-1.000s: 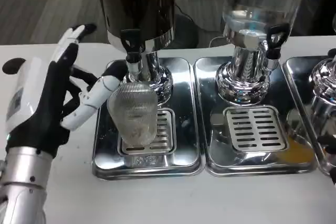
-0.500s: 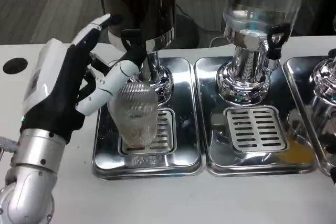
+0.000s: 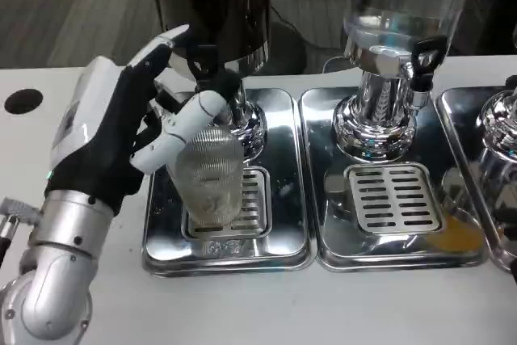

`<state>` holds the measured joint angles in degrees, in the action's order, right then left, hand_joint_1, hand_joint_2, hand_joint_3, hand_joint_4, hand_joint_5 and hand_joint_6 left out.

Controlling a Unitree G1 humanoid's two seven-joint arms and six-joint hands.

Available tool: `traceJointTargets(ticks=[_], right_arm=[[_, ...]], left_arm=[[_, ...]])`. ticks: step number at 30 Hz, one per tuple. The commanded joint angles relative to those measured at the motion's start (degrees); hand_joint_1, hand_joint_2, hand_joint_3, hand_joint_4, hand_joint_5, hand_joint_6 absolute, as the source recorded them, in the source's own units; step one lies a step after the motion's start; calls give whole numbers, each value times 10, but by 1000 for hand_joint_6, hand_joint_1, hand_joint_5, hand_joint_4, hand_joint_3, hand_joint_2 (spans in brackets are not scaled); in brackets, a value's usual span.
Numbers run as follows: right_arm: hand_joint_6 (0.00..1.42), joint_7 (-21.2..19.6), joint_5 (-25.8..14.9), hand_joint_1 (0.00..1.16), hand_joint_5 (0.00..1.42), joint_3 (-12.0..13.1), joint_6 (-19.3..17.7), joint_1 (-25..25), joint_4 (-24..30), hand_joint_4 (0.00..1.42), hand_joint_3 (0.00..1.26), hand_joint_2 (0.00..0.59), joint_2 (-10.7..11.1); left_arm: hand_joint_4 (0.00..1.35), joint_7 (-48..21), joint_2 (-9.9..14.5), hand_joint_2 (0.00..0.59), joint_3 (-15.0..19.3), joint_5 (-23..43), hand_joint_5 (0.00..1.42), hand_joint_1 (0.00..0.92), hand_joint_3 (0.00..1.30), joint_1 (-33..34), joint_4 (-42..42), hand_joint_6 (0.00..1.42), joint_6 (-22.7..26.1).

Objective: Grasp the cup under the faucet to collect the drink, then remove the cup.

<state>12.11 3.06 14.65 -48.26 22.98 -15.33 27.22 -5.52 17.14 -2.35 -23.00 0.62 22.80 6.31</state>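
Your left hand [image 3: 121, 139] has swung in from the frame's left; fingers partly spread, thumb now touching the cup [image 3: 208, 174] under the faucet [image 3: 212, 78]. Not yet gripping.

**Left arm: silver forearm, white and black hand**

On the left side of the frame, the left hand [image 3: 121, 139] has a smooth white plastic back, rounded at the edges, with a faint grey marking on its surface. Below the white cover the palm and wrist area are matt black. The fingers [image 3: 182, 123] are white segments joined by black sections, with rounded black tips. The forearm [image 3: 69, 236] in the lower left of the frame is a brushed silver cylinder with small dark screws around its upper rim. It ends in a rounded silver joint housing with further screws, and a short silver fitting sticks out at the frame's left edge.
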Motion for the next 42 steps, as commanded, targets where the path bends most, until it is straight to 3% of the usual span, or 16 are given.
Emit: traceJointTargets(ticks=[1, 42], right_arm=[[119, -1, -6, 432, 260, 7, -9, 1, -3, 215, 285, 388, 4], [119, 2, -8, 432, 245, 5, -18, 1, -8, 201, 244, 387, 3]], left_arm=[[161, -9, 5, 98, -5, 2, 801, 0, 237, 11, -7, 1148, -4], [242, -29, 16, 84, 8, 16, 858, 0, 309, -52, 23, 1195, -16]])
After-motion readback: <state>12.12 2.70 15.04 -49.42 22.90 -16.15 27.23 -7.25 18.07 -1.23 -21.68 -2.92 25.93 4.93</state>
